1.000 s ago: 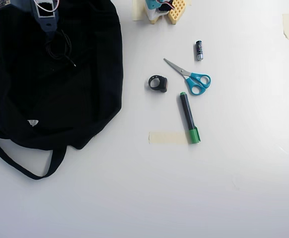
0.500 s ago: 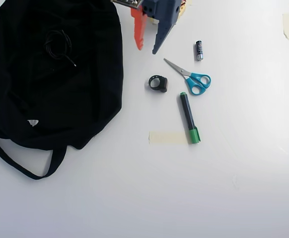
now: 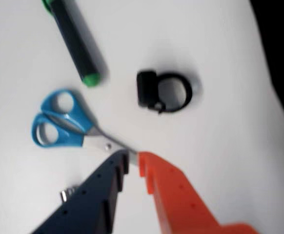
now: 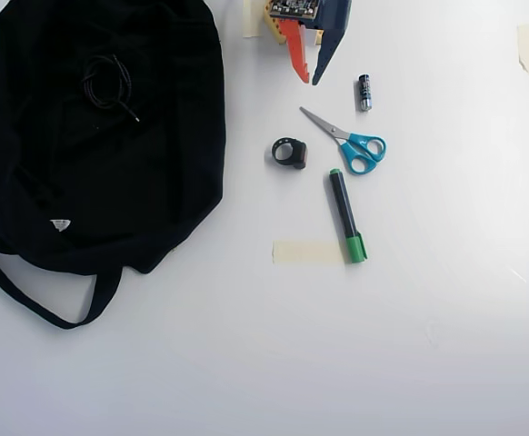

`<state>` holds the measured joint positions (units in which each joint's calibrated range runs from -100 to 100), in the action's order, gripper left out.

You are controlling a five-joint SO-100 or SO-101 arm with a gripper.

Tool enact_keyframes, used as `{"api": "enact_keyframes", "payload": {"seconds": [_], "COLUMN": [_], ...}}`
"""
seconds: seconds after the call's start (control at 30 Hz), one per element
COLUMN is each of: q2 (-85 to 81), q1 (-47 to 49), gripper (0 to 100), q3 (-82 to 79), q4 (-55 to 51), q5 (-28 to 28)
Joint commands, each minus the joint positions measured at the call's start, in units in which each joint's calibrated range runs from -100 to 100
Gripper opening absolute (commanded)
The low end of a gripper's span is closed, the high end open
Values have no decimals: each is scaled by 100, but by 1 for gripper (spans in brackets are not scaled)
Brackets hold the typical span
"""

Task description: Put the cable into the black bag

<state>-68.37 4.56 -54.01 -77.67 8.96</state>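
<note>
Cable (image 4: 108,84) lies coiled inside the black bag (image 4: 146,173) at the overhead view's upper left, well apart from the gripper (image 4: 310,82). The arm reaches in from the top edge, gripper pointing down toward the scissors (image 4: 348,141), empty, its orange and dark blue fingers a little apart. In the blurry wrist view its tips seem to hover just beside the scissor blades, near the ring (image 3: 164,91) and marker (image 3: 76,41) on the white surface (image 4: 337,345).
</note>
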Motion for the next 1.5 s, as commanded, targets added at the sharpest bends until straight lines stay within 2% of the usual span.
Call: {"api": "enact_keyframes", "payload": {"seconds": [0.0, 0.27, 0.47, 0.7, 0.83, 1.47], "q2": [-906, -3097, -3130, -3130, -3113, -3113], "q1": [248, 345, 360, 397, 360, 367], "gripper": [2, 2, 2, 2, 2, 2], "q3": [-700, -2586, -3476, -3647, -4563, -4527], "q4": [101, 33, 76, 222, 506, 506], "q5": [-31, -791, -755, -760, -797, -797]}}
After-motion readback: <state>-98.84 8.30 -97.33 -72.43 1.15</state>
